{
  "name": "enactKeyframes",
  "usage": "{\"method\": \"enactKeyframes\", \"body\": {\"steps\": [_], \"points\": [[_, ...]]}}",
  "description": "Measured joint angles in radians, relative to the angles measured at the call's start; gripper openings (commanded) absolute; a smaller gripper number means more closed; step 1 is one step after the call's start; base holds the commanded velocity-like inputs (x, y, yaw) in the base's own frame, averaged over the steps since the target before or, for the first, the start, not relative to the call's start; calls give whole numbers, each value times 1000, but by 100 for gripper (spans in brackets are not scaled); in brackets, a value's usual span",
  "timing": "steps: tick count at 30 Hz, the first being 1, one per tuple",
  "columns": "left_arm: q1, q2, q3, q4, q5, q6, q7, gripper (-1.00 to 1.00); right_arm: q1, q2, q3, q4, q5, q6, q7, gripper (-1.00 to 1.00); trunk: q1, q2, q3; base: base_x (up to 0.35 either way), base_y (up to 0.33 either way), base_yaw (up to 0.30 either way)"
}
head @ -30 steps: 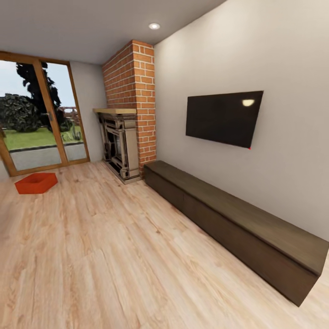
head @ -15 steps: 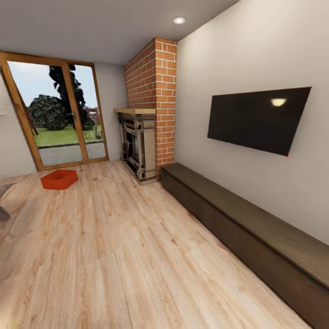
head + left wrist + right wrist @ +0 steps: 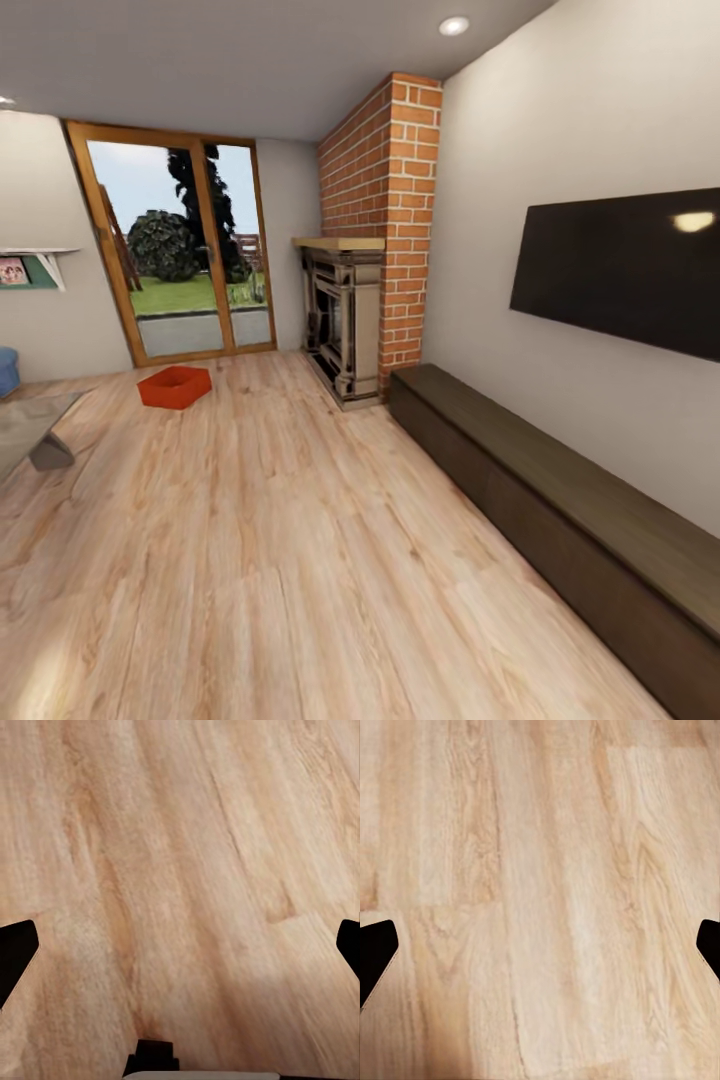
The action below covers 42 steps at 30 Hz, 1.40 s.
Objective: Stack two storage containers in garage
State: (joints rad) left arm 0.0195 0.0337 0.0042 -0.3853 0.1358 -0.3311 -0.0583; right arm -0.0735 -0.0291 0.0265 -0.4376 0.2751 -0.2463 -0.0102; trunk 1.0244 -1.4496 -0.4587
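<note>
While one storage container sits far off on the plank floor by the glass door, both pincers — left pincer, right pincer — gape empty; driving over risks clipping the low table.

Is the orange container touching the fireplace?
Apart. The head view shows bare wood floor between the orange container and the fireplace.
</note>
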Motion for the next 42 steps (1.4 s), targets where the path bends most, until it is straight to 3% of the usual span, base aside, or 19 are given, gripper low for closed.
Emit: {"method": "enactKeyframes", "body": {"steps": [22, 42], "points": [[0, 0, 0, 0, 0, 0, 0, 100, 0, 0, 0, 0, 0, 0, 0, 100, 0, 0, 0, 329, -18, 251], [0, 0, 0, 0, 0, 0, 0, 100, 0, 0, 0, 0, 0, 0, 0, 100, 0, 0, 0, 312, -172, 255]]}}
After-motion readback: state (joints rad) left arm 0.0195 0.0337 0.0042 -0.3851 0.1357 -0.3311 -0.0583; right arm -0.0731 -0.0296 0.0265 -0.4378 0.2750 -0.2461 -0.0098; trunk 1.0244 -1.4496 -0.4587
